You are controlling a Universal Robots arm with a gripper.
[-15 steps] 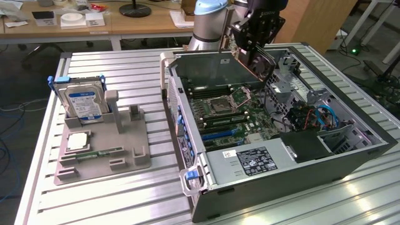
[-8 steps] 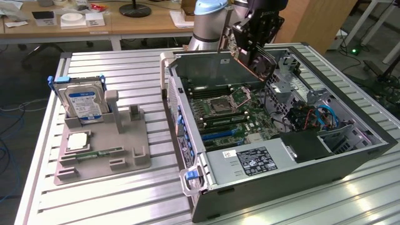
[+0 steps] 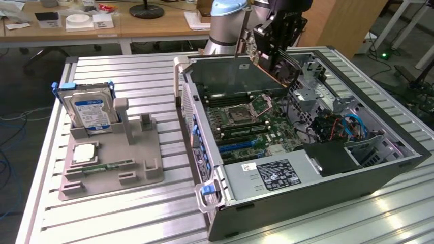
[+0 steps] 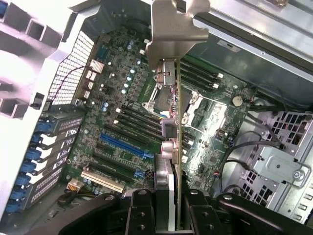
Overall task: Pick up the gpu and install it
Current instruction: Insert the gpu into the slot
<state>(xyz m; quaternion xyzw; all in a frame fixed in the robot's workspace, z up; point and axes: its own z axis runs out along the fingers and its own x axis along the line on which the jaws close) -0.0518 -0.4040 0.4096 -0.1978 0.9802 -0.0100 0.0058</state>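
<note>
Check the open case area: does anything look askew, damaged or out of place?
Nothing stands out. The pincer clamps the dark graphics card with a silvery end bracket above the green motherboard in the open grey computer case, unseated; no damage shows.

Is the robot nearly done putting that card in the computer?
About halfway. Done: the card is picked up, and the gripper is shut on it. In hand: the card hangs above the green board inside the open computer case. Left: the card is not in a slot yet, and the blue slot is empty.
</note>
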